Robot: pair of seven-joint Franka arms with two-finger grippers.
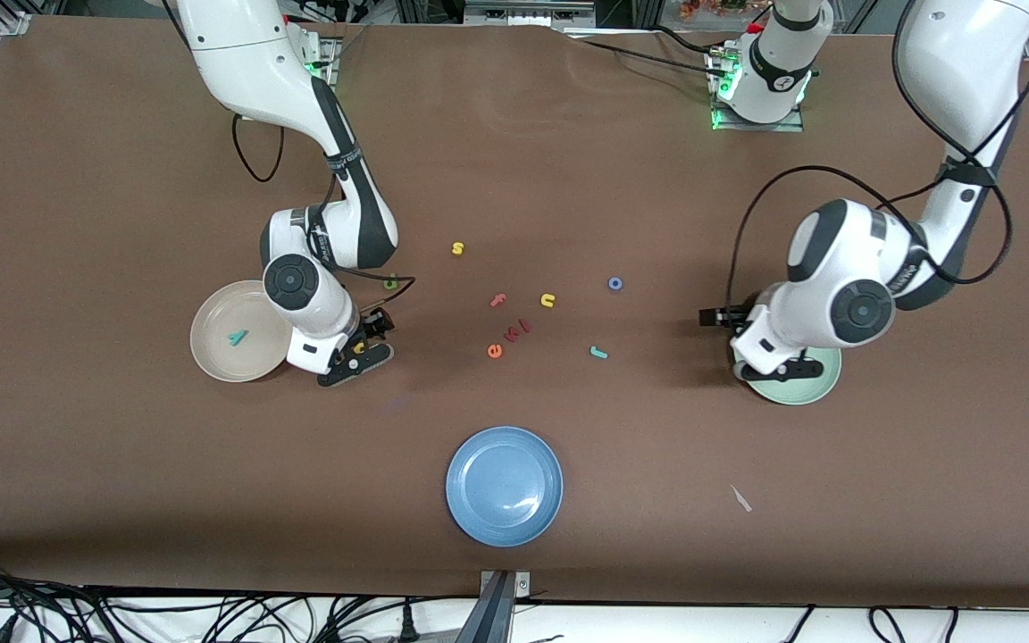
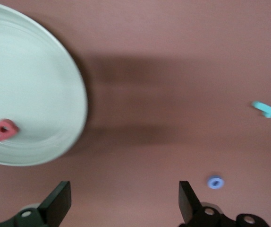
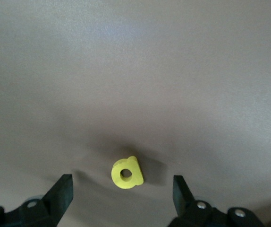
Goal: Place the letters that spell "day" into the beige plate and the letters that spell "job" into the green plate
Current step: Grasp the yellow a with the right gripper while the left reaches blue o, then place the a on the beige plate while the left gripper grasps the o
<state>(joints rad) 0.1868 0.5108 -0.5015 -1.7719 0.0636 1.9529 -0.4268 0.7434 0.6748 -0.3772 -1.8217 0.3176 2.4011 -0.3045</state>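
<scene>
Right gripper [image 3: 121, 189] spread astride yellow a [image 3: 127, 173], ready to pinch | left gripper [image 2: 123, 201] released above green plate [image 2: 55, 71], pinkish-red b [image 2: 5, 129] delivered

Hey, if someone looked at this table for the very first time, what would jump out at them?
Probably the round blue plate nearest the front camera, with small toy letters scattered farther up mid-table. At the right arm's end, the open right gripper straddles a yellow letter a beside the beige plate, which holds a teal y. The open left gripper hangs by the pale green plate, which holds a pinkish-red b.
</scene>
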